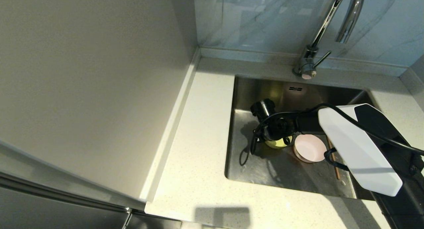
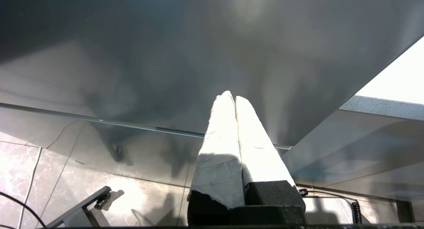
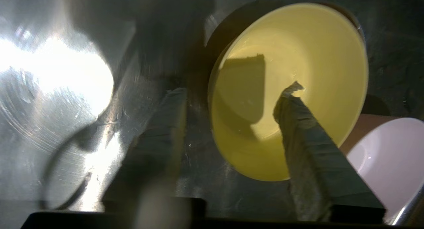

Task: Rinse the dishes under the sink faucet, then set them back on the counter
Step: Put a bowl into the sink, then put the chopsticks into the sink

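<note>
R gripper [image 3: 232, 113] is down in the sink [image 1: 265, 169], jaws apart astride the yellow-green bowl [image 3: 308, 73] rim, pink bowl [image 1: 310, 148] beside. Step: letting go of 1st dish. Next: draw open gripper away from bowl. L gripper [image 2: 232, 103] parked, fingers together.

Sink [image 1: 251, 90] sits in the table [image 1: 198, 149], toward 3 o'clock of the head view; faucet [image 1: 309, 62] stands behind it at 12 o'clock. Two bowls lie side by side on the sink floor: one bowl [image 1: 277, 143] at 9 o'clock, other bowl [image 1: 310, 148] just beside at 3 o'clock. Chopsticks [image 1: 335, 166] lie at 3 o'clock of the bowls. Right gripper [image 3: 232, 100] straddles the first bowl's rim, one of its fingers [image 3: 298, 123] inside, one outside. Wall panel [image 1: 86, 83] borders the table at 9 o'clock.
</note>
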`<state>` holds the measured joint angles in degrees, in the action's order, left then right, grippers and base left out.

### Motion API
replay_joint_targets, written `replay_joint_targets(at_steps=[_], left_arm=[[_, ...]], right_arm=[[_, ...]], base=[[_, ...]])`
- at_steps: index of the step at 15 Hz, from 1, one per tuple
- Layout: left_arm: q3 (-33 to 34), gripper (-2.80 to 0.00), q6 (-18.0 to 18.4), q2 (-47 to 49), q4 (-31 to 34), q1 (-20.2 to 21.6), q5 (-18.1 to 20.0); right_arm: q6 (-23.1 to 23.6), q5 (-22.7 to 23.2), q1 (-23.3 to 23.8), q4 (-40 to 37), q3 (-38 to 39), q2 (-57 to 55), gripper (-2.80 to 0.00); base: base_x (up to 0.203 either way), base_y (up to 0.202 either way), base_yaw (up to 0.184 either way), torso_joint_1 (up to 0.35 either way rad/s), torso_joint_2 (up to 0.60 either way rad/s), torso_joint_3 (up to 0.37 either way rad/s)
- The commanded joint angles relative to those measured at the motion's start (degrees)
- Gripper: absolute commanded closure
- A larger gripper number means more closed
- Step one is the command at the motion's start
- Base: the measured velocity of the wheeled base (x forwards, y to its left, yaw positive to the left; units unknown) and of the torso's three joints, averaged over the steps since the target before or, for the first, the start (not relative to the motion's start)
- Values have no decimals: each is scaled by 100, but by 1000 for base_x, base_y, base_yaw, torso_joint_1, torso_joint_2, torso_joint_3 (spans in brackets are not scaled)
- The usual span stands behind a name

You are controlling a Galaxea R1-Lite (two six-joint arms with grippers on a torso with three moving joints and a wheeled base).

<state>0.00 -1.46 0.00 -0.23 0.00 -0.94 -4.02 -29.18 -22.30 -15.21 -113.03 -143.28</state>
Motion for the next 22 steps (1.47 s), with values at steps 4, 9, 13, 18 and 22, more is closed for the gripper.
replay_joint_targets(at_steps=[4,9,13,18,22], left_arm=[[0,0,-3,-18,-3,0,-3],[0,0,-3,-18,-3,0,-3],[0,0,-3,-18,-3,0,-3],[0,0,-3,-18,-3,0,-3],[0,0,-3,-18,-3,0,-3]], right_arm=[[-7,-27,46,-275,214,1157,-280],[201,31,759,-1626,868,3487,-280],[744,1502,2581,-3603,540,4517,-280],[999,2496,3876,-4938,0,4695,-280],[1000,2462,4136,-4912,386,4656,-280]], base=[[0,0,0,0,0,0],[0,0,0,0,0,0],[0,0,0,0,0,0],[0,0,0,0,0,0],[0,0,0,0,0,0]])
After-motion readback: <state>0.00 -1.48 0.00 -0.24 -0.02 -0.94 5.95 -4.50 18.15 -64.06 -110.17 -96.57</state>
